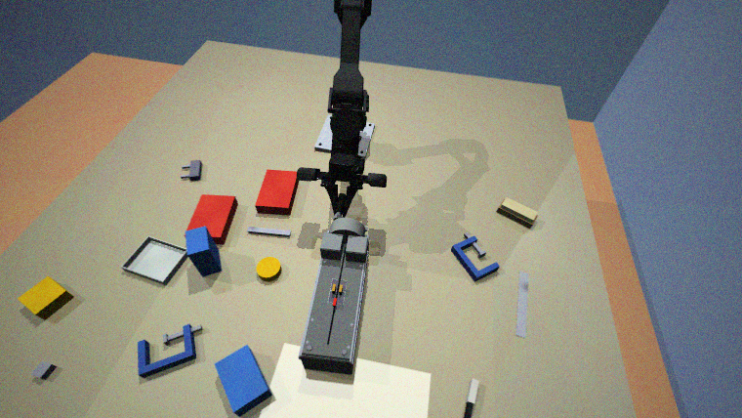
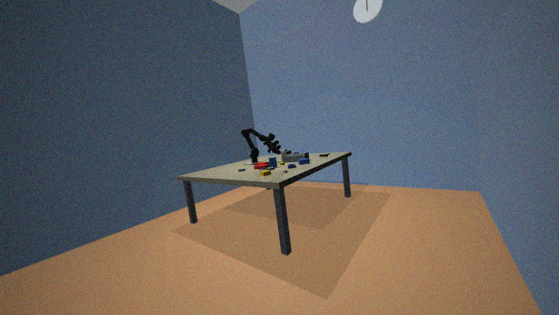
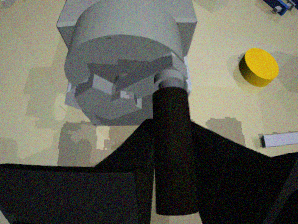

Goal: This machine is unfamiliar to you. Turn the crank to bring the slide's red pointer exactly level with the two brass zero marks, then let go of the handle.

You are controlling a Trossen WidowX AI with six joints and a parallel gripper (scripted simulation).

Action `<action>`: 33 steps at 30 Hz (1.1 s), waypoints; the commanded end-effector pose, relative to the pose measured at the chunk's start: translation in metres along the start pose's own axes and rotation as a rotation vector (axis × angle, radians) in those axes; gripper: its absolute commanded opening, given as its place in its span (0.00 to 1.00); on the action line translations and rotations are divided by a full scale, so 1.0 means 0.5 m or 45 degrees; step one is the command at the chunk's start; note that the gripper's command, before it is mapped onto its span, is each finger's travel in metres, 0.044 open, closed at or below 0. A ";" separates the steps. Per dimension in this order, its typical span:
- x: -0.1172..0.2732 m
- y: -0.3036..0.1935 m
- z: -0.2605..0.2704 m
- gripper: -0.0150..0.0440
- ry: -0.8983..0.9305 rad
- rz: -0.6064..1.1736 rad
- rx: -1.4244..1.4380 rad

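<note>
The grey slide machine [image 1: 316, 332] [image 2: 291, 157] [image 3: 127, 43] lies in the middle of the table, with its crank wheel [image 1: 348, 226] at the far end. In the top view the red pointer [image 1: 335, 301] sits just on the near side of the two brass zero marks [image 1: 337, 287], away from the crank. My gripper [image 1: 340, 210] [image 3: 164, 125] reaches down to the wheel and is shut on the small grey crank handle [image 3: 172, 80], which stands at the wheel's lower right in the wrist view.
Two red blocks [image 1: 276, 190] [image 1: 213, 215], a blue block [image 1: 203, 250], a yellow disc [image 1: 267, 267] [image 3: 260, 66] and a grey tray [image 1: 154, 259] lie left of the machine. A blue clamp [image 1: 474, 258] lies right. A white sheet [image 1: 384, 395] lies under the machine's near end.
</note>
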State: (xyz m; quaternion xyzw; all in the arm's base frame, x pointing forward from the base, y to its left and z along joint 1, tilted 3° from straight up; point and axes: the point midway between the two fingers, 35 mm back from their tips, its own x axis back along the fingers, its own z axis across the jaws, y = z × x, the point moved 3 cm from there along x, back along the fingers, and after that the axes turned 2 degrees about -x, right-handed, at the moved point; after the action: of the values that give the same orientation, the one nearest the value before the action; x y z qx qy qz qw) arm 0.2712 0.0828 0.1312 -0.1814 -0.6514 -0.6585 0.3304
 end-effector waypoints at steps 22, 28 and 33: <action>-0.030 -0.029 -0.017 0.25 -0.024 0.015 -0.005; -0.038 -0.036 -0.016 0.25 -0.024 0.015 -0.005; -0.045 -0.043 -0.013 0.25 -0.024 0.016 -0.005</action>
State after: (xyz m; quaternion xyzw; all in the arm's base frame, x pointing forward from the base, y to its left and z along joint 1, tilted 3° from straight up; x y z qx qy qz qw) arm 0.2731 0.0781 0.1080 -0.1860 -0.6537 -0.6582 0.3238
